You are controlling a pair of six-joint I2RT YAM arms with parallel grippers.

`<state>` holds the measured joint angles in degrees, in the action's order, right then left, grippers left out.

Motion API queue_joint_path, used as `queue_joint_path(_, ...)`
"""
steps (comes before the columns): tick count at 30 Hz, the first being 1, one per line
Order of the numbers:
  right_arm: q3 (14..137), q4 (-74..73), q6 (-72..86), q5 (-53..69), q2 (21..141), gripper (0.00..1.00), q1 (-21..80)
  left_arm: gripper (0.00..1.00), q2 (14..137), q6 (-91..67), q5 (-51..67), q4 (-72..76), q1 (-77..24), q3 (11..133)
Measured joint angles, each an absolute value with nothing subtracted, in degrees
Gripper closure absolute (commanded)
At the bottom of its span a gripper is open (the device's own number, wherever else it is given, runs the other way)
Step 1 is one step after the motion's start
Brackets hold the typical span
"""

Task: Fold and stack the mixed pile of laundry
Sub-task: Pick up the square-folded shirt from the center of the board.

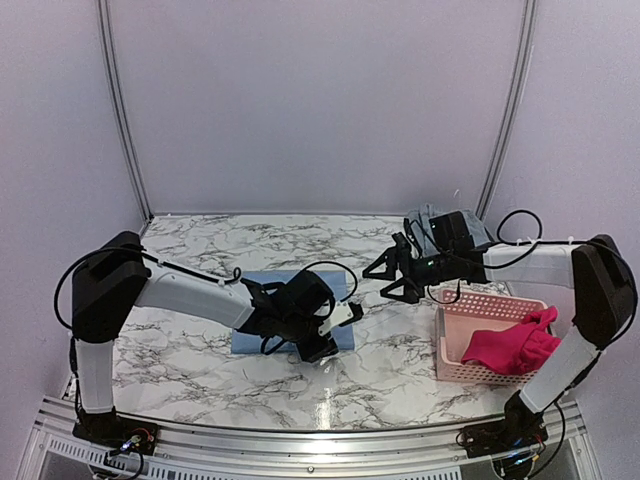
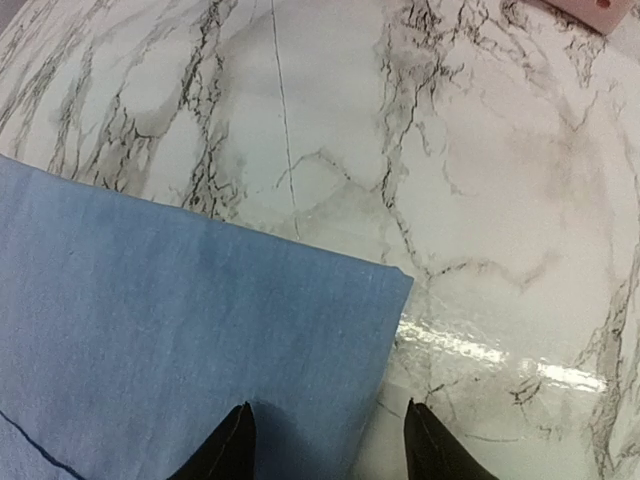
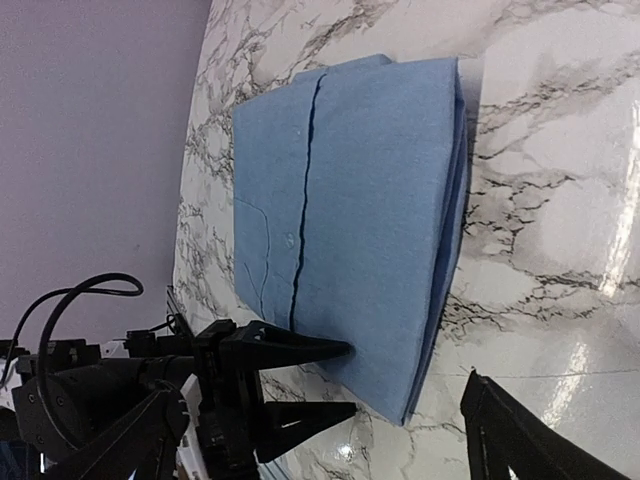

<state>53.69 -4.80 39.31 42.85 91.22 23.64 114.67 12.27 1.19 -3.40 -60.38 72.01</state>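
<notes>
While working over the table (image 1: 200,385), keep the shirt (image 3: 370,180) flat and folded, left of centre. Leave the basket (image 1: 450,360) at right, red garment (image 1: 505,348) heaped inside. Straddles the shirt's edge by a corner with left gripper (image 2: 325,425), jaws parted, nothing pinched yet: catch every layer, square. Holds right gripper (image 1: 388,275) wide, empty, between shirt and basket.

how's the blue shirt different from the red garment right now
The blue shirt is folded into a flat rectangle; the red garment is a crumpled heap. The blue shirt lies on the marble table; the red garment sits in the pink basket, part of it poking above the rim. Both are soft cloth in one plain colour.
</notes>
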Motion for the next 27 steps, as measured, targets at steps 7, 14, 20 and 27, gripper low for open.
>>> queue_joint_path(7,53.69,-9.63,39.46,41.08,91.83,0.09,23.33,0.92,119.42,16.21,-1.54,-3.05,-61.14,75.57)
queue_joint_path(14,52.16,-9.06,43.05,40.84,93.95,0.05,24.27,1.00,115.37,13.76,2.55,0.86,-59.66,69.69)
queue_joint_path(20,48.45,-1.50,49.89,42.13,98.59,0.05,27.38,1.00,110.96,9.96,5.69,4.03,-58.15,66.54)
queue_joint_path(27,48.27,11.68,58.94,43.05,104.53,0.13,31.03,1.00,107.09,7.14,7.57,8.10,-57.45,64.27)
